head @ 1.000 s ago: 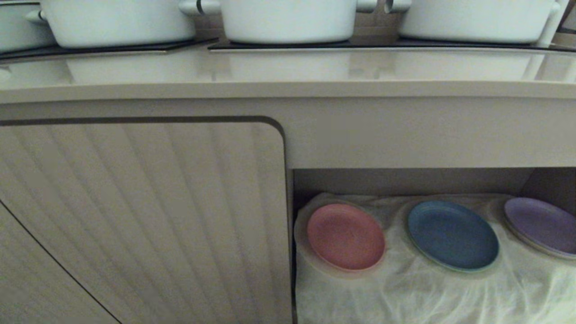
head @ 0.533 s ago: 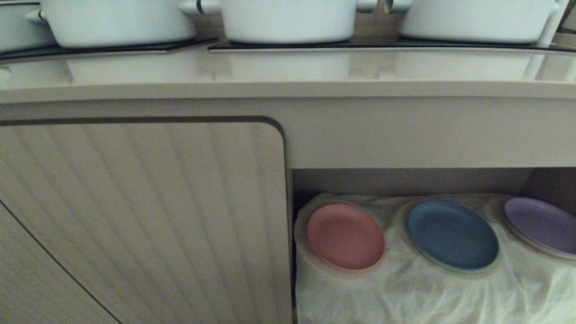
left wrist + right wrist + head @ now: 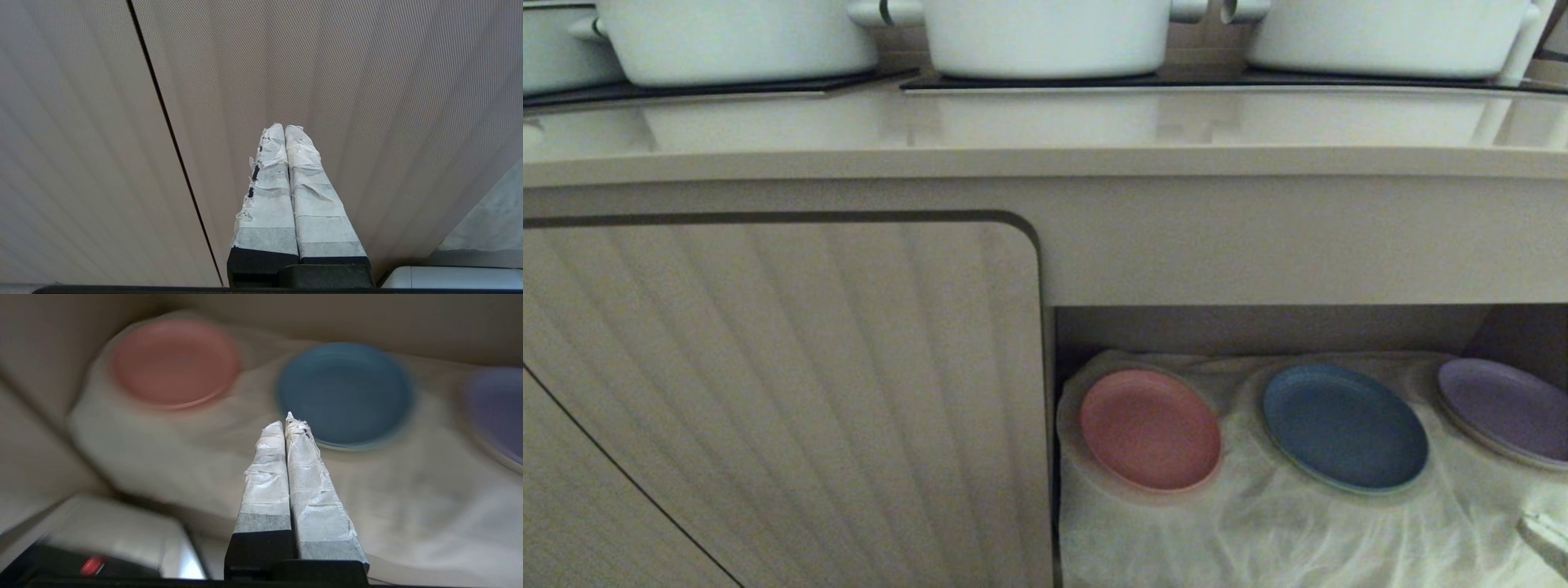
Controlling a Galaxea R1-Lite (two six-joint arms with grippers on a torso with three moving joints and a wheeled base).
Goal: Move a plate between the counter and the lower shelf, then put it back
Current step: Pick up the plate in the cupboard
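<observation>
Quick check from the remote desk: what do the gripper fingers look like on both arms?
Both match. The left gripper has two long tapering fingers wrapped in wrinkled white tape, frayed at the tips, on a black base; small black patches show through the tape along one edge. The right gripper has the same white-taped fingers on a black base, with ragged tape at the tips.

Three white pots (image 3: 1045, 37) on the counter (image 3: 1045, 131) lose their upper halves to the head view's top edge. Right of the blue plate (image 3: 1344, 426), the purple plate (image 3: 1507, 408) runs off the frame. Only a sliver of the right gripper (image 3: 1545, 535) shows below it. The right wrist view blurs the pink plate (image 3: 175, 361).
</observation>
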